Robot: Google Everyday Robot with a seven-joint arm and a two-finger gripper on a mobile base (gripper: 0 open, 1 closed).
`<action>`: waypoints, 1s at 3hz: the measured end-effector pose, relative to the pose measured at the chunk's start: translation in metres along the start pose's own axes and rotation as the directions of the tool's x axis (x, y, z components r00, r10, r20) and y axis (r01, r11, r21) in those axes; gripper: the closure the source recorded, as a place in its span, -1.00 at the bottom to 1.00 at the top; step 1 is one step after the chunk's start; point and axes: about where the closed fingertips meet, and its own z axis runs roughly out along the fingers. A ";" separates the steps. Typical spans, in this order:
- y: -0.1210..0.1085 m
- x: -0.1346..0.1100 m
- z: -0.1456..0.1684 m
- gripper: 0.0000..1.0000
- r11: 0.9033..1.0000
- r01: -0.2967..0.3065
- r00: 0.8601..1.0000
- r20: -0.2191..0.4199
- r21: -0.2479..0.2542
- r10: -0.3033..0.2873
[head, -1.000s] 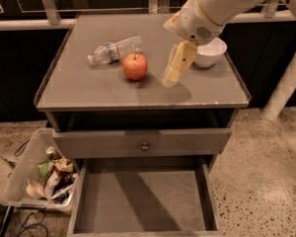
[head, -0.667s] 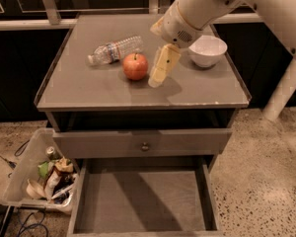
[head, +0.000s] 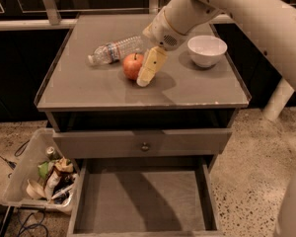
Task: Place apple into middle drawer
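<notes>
The red-orange apple [head: 132, 65] sits on the grey cabinet top [head: 98, 90], left of centre. My gripper [head: 149, 69] hangs tilted down from the cream arm [head: 222, 6] and is right beside the apple on its right side, at or very near touching it. The middle drawer [head: 143, 204] is pulled out at the bottom of the view, with a bare grey floor and nothing in it.
A clear plastic bottle [head: 113, 50] lies on its side just behind the apple. A white bowl [head: 206, 50] stands at the right of the top. A shut drawer front with a round knob [head: 145, 146] is above the open drawer. A bin of rubbish [head: 42, 177] stands on the floor at left.
My gripper has moved left across the top, from near the bowl to right beside the apple. The apple, bottle and bowl have not moved.
</notes>
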 end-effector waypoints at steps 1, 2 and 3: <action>-0.010 0.009 0.019 -1.00 0.999 -0.037 0.999 -0.004 -0.001 0.037; -0.013 0.009 0.037 -1.00 0.998 -0.054 0.999 -0.004 -0.020 0.054; -0.017 0.007 0.052 -1.00 0.997 -0.070 0.998 0.002 -0.040 0.070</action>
